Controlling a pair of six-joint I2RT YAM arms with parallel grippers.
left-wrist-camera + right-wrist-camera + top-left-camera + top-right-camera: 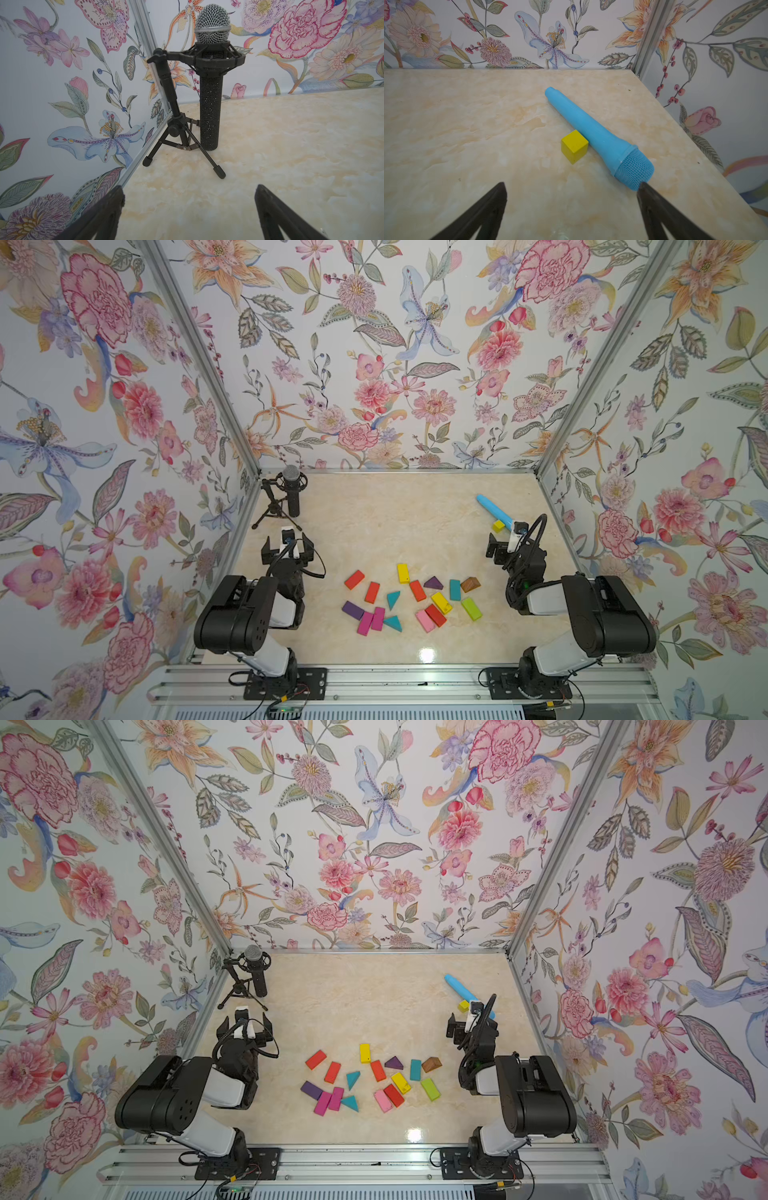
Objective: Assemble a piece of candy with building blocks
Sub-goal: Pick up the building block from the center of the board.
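1. The left tool [287, 546] hangs over the left side of the surface [395, 526]. Its jaws are spread wide and hold nothing. The left wrist view shows them apart over bare surface.
2. The right tool [496, 545] hangs over the right side. Its jaws are also spread wide and empty, as the right wrist view confirms.
3. The blocks [417, 590] lie loose and flat at the near centre of the surface, between the two arms and well apart from both tools.
4. Left part of the scatter: a red brick [354, 579], an orange brick [372, 592], a purple brick [353, 610] and two teal wedges. Two magenta bricks [371, 620] lie side by side, touching.
5. Right part: a brown wedge [470, 584], a green brick [471, 608], a purple wedge [433, 583] and several yellow, red, teal and pink bricks.
6. A yellow cube [574, 146] sits apart at the far right, just beside a blue toy microphone [596, 135], ahead of the right tool.
7. A black microphone [209, 93] stands on a tripod in the far left corner.
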